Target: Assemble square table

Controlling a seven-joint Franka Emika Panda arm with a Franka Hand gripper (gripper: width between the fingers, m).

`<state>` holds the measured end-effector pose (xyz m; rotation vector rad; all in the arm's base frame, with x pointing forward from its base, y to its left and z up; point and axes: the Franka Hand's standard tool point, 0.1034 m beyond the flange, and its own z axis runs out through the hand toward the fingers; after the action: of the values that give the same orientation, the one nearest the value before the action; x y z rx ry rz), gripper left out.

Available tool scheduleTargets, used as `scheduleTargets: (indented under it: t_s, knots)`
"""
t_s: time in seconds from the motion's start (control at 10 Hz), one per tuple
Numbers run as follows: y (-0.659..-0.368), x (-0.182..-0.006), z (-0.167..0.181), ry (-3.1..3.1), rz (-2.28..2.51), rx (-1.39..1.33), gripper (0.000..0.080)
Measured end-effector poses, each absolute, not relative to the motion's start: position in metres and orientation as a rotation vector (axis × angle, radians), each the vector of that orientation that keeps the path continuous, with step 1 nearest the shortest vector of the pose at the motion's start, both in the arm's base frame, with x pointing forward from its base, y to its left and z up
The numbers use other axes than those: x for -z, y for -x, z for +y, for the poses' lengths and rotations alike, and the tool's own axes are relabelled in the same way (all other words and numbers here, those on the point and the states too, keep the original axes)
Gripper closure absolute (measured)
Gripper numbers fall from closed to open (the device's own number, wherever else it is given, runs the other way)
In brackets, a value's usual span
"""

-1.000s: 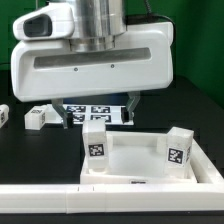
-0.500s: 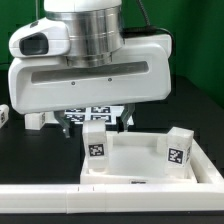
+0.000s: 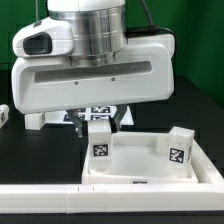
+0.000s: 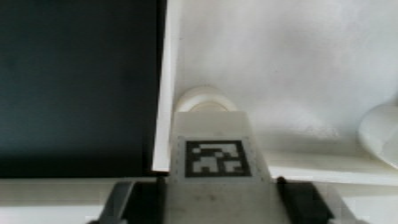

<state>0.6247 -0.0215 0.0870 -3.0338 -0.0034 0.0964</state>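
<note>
The arm's white housing (image 3: 95,75) has sunk lower over the last second. The jaws have drawn in from wide apart and now straddle one upright leg (image 4: 215,135). The square tabletop (image 3: 140,158) lies on the black desk (image 4: 71,90) directly under the jaws, and this leg stands at its corner, between them. The fingers (image 4: 143,205) sit close against the leg's flanks; whether they already pinch it I cannot tell. I judge a grasp is closing, likely to seat or twist the leg into its socket. A second leg (image 3: 178,148) stands at another corner, well off to one side of the jaws. A loose leg (image 3: 35,120) lies on the desk off to the other side. No brand or words can be read, only black-white tags: one tag (image 4: 215,158) on the straddled leg, others on the marker board (image 3: 103,110) behind the jaws.
</note>
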Motion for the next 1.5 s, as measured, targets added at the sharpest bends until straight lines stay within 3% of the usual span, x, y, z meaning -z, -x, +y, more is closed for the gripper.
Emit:
scheduleTargets:
  t_s: [0.2, 1.3, 1.5]
  knots:
    - [-0.625, -0.087, -0.021, 3.032, 0.107, -0.095, 0.0514]
    - [-0.629, -0.086, -0.006, 2.468, 1.734, -0.097, 0.0512]
    - [-0.629, -0.086, -0.006, 2.470, 1.731, -0.096, 0.0507]
